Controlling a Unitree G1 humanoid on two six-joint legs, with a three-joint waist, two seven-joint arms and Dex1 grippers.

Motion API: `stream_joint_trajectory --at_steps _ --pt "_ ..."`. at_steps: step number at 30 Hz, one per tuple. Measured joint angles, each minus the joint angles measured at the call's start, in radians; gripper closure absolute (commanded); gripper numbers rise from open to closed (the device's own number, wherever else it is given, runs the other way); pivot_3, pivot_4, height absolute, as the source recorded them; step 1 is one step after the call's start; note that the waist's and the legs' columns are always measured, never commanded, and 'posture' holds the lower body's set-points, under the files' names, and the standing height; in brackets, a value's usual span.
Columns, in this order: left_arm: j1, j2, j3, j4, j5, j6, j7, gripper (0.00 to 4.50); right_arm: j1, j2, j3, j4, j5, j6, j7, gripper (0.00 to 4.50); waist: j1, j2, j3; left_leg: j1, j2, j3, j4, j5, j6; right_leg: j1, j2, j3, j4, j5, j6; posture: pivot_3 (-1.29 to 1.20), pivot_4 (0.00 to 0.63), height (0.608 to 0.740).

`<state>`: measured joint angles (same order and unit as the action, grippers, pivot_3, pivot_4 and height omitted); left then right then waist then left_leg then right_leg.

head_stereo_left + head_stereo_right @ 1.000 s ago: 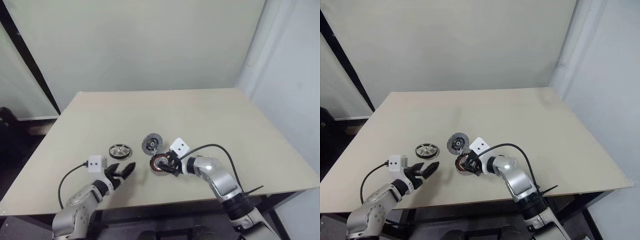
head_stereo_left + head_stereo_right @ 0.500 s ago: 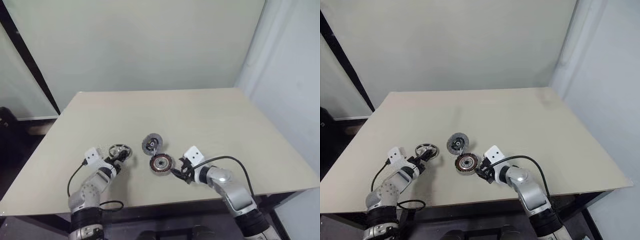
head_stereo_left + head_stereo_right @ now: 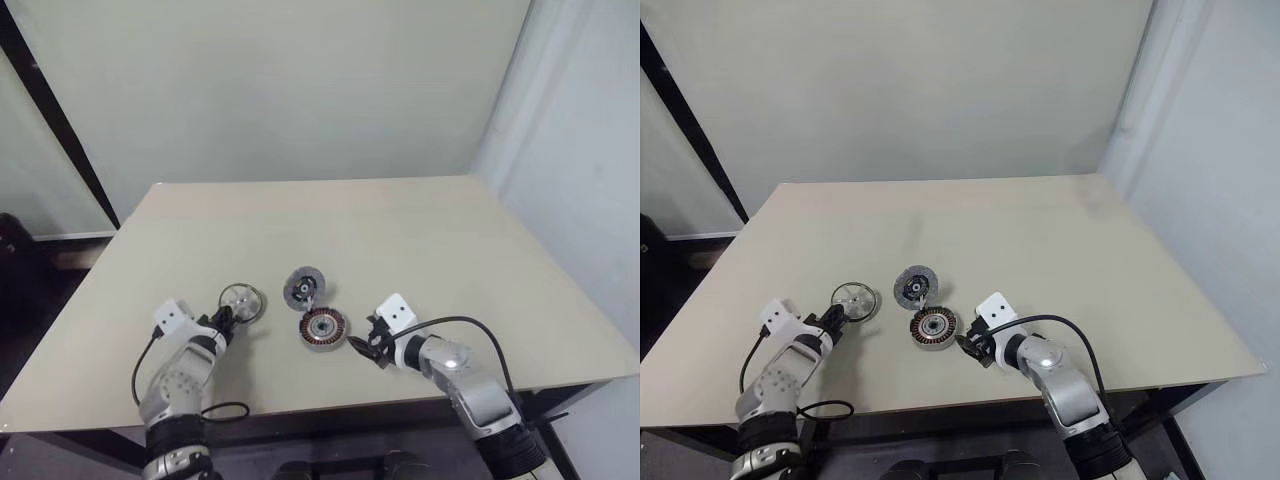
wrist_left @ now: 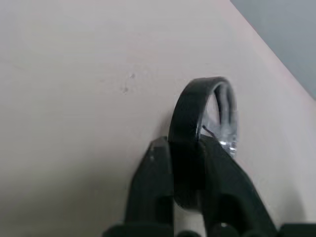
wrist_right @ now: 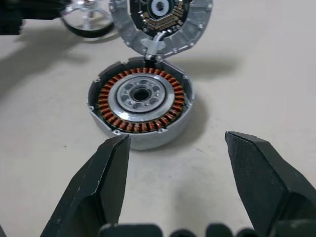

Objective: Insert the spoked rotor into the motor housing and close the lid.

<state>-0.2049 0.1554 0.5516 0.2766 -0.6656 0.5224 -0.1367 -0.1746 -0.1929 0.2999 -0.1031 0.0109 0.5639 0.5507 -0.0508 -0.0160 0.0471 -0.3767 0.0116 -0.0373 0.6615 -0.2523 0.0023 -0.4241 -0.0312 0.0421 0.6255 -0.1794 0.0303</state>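
Observation:
The spoked rotor [image 3: 241, 300], a silver spoked wheel with a black rim [image 4: 190, 111], is at the table's front left, tipped up on edge. My left gripper [image 3: 228, 316] is shut on its rim, one finger on each side [image 4: 186, 148]. The motor housing [image 3: 323, 327], a grey round cup with copper windings around a silver hub [image 5: 140, 98], lies flat at the centre front. The lid [image 3: 303, 287], a grey disc [image 5: 160, 19], leans tilted against the housing's far edge. My right gripper [image 3: 361, 347] stands open just right of the housing, apart from it [image 5: 177, 143].
The beige table [image 3: 400, 240] stretches far back to a pale wall. Its front edge runs close under both arms. A black cable [image 3: 455, 322] loops over my right forearm, and another hangs by my left arm [image 3: 140, 365].
My left gripper moved forward to the rotor and shut on its rim, tipping it up. My right gripper drew back to the right from the housing, staying open.

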Motion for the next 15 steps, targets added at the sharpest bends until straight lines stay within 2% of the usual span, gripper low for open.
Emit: stream_joint_trajectory --at_steps 7,11,15 --pt "0.158 0.000 0.059 -0.207 -0.180 0.123 -0.029 4.27 0.027 -0.007 -0.004 0.001 0.000 -0.013 -0.007 1.14 0.000 0.000 0.000 0.000 0.000 0.000 0.001 0.000 0.000 0.000 0.000 0.000 0.000 0.000 0.000 0.00 0.000 0.740" --pt "0.252 0.008 0.071 -0.299 -0.338 0.274 -0.034 4.27 0.031 -0.008 -0.003 0.004 -0.001 -0.024 -0.014 1.14 0.000 0.000 0.000 0.000 0.000 0.000 0.001 0.000 0.000 0.000 -0.001 0.000 -0.001 0.000 0.000 0.00 0.000 0.740" --pt "0.315 0.026 0.048 -0.330 -0.425 0.402 -0.033 4.27 0.032 -0.013 -0.003 0.014 -0.002 -0.026 -0.026 1.14 0.001 0.000 0.000 0.000 0.001 0.000 0.001 0.000 0.000 -0.001 -0.001 -0.001 -0.001 0.000 0.000 0.00 0.000 0.740"
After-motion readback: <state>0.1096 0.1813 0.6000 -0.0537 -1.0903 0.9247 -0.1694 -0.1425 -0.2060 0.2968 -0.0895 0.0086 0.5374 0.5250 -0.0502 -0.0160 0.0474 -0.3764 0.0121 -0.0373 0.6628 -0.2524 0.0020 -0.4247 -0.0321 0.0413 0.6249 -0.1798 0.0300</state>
